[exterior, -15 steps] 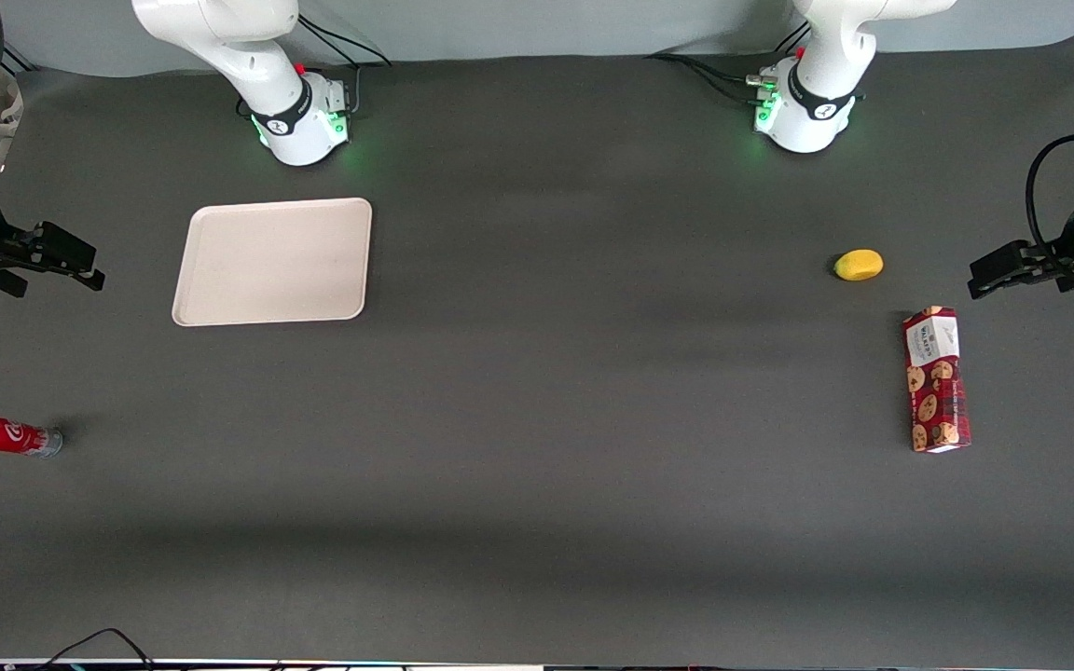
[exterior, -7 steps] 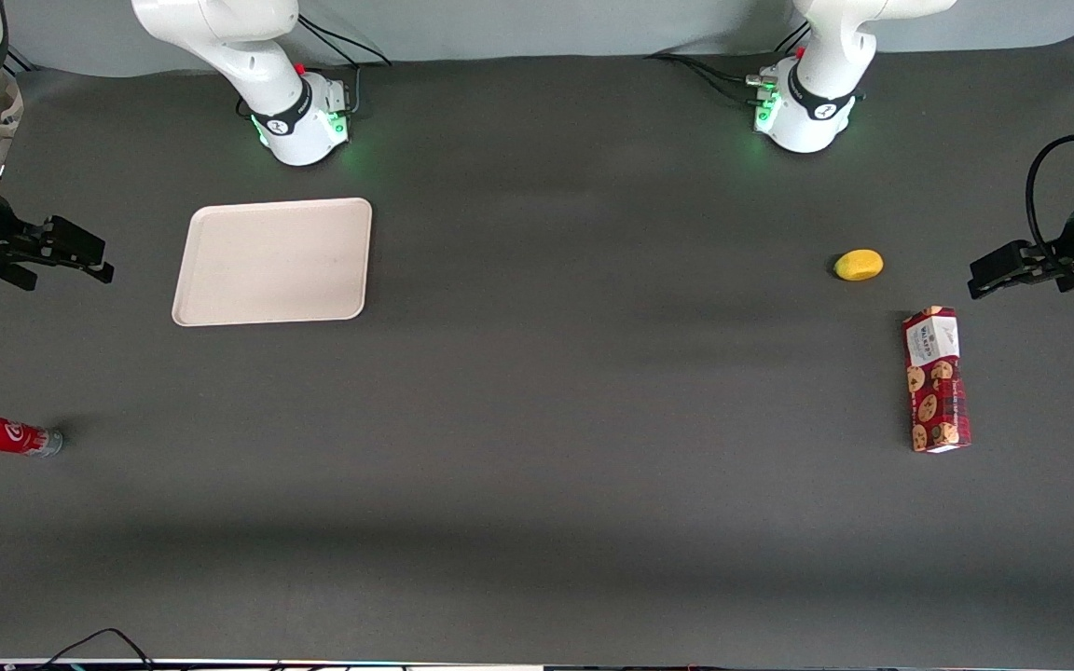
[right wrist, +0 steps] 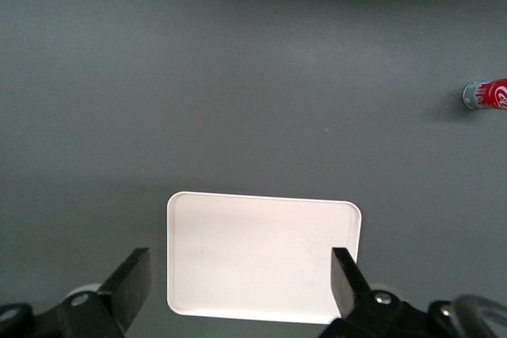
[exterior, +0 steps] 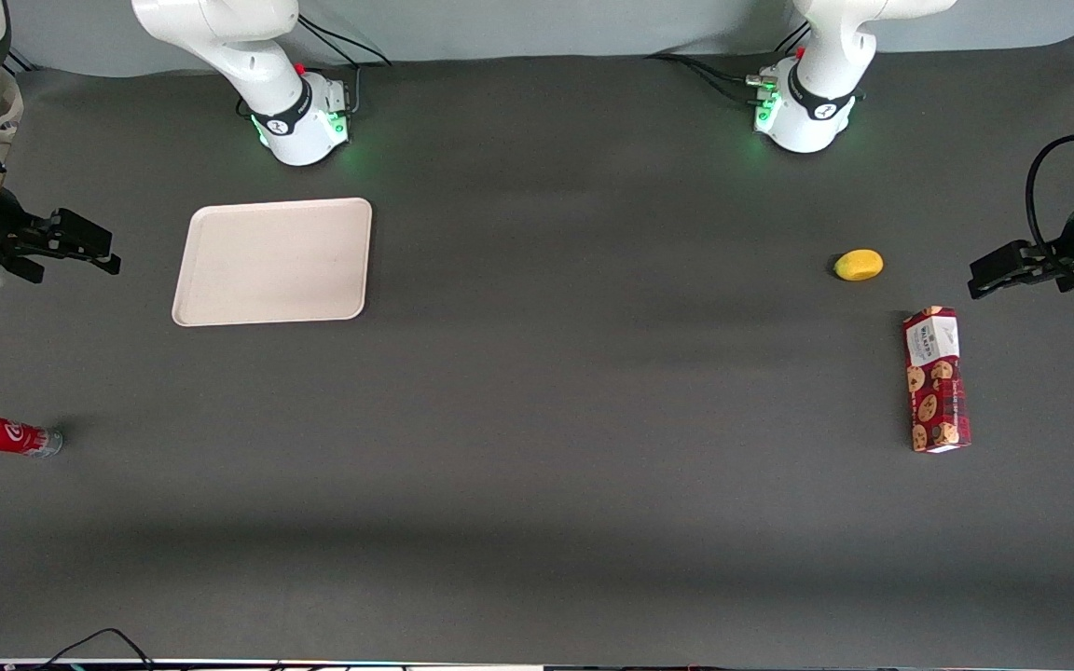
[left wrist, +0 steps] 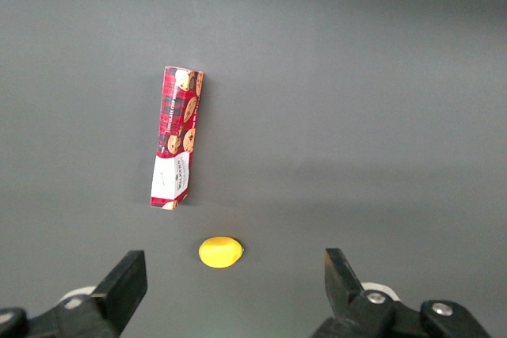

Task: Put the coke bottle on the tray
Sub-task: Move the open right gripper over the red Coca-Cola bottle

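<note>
Item: coke bottle [exterior: 0, 435], lying on its side on the table nearer the front camera than the tray [exterior: 273, 262], well apart from my gripper [exterior: 80, 248], jaws spread and empty; likely light, rigid, slick, roll-prone; grip mid-body.

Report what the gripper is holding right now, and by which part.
Nothing. The gripper hangs open and empty above the table beside the flat cream-white tray; the small red coke bottle lies untouched, nearer the front camera.

Coke bottle [exterior: 1, 435] nearer camera than tray [exterior: 273, 262], pincer [exterior: 89, 249] beside tray
</note>
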Robot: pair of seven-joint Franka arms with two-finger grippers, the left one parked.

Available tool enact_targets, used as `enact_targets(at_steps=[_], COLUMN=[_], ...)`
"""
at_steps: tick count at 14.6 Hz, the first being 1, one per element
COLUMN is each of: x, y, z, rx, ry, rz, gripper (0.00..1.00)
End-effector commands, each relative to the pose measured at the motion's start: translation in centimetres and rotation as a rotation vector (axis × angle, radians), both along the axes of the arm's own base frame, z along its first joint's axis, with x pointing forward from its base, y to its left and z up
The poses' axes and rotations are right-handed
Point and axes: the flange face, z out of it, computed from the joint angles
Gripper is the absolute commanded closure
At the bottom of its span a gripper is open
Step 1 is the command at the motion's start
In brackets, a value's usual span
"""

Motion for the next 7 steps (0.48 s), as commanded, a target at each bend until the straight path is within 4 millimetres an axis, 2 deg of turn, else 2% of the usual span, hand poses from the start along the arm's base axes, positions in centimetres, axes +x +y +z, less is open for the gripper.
enact_targets(at_steps=[1,5,7], x=[-0.14,-0.14,-0.19], y=[0.41,0.74,0.11], z=[0.75,0.75,0.90], rx=[0.014,0.013,0.008], ry=[0.002,0.002,-0.001], rz=[-0.001,-0.003,-0.004], gripper=[0.00,0.00,0.00])
